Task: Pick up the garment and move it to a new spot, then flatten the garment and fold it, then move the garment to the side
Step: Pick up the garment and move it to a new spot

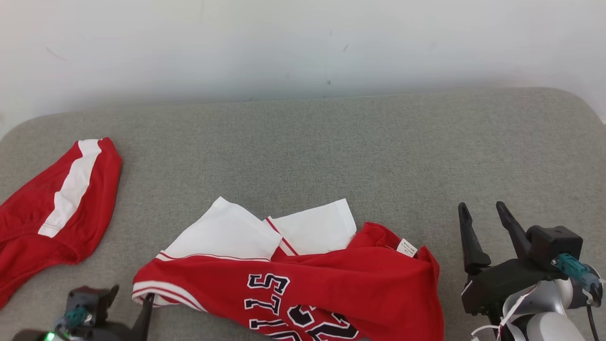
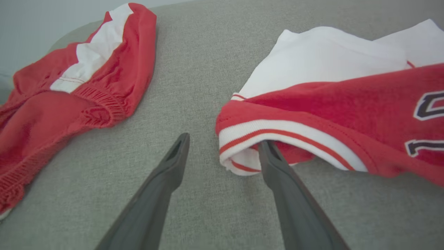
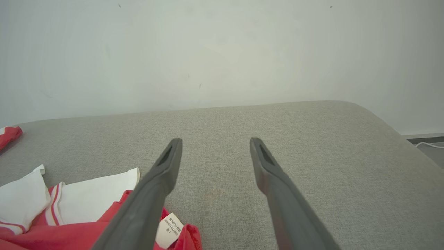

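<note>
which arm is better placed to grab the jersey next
Left: left fingers, open, have one tip at the jersey's striped cuff; right fingers, also open, stand apart beyond its far side.

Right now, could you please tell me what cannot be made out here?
Jersey lettering: cut off by head view's bottom edge.
Label print: too small in head view.
Shorts: cropped by head view's left edge.
Left gripper: whether one finger touches jersey hem is unclear, left wrist view.

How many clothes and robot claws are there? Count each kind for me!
Jerseys: 1, the red and white jersey
Shorts: 1, the red shorts
Grippers: 2, left gripper and right gripper, both open
Total: 4
</note>
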Tool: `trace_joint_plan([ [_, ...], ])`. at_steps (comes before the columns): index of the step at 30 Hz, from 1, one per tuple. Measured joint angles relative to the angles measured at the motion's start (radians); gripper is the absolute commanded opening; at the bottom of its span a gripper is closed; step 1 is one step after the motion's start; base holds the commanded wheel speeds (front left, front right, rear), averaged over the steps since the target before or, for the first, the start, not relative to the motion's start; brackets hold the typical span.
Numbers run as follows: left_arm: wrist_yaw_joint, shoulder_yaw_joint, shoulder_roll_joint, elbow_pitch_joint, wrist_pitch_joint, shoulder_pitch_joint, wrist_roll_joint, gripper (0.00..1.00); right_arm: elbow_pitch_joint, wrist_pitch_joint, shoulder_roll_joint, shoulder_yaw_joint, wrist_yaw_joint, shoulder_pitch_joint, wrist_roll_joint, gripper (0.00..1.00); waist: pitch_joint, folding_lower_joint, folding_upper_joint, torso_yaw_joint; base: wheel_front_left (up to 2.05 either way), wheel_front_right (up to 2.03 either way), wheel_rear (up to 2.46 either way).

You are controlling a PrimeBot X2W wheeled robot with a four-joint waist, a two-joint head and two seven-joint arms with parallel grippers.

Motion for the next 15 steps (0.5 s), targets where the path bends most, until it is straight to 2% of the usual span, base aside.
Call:
trace_joint_plan([
  [8,0.009,0.055,0.003,-0.142,0.073,0.124,-0.041,1.00,-0.021,0.007,-0.012,-0.048,-0.003,0.047,0.001,1.00,-0.004,0.0000,0.0000,0.010,0.00,0.00,0.00],
  [11,0.017,0.102,-0.004,-0.215,0.055,0.138,-0.054,1.00,-0.038,0.007,-0.016,-0.077,-0.007,0.060,0.001,1.00,-0.003,0.0000,0.0000,0.017,0.00,0.00,0.00],
  [15,0.018,0.183,-0.048,-0.312,-0.040,0.141,-0.066,1.00,-0.047,-0.007,-0.013,-0.103,-0.007,0.073,0.000,1.00,-0.005,0.0000,0.0000,0.030,0.00,0.00,0.00],
])
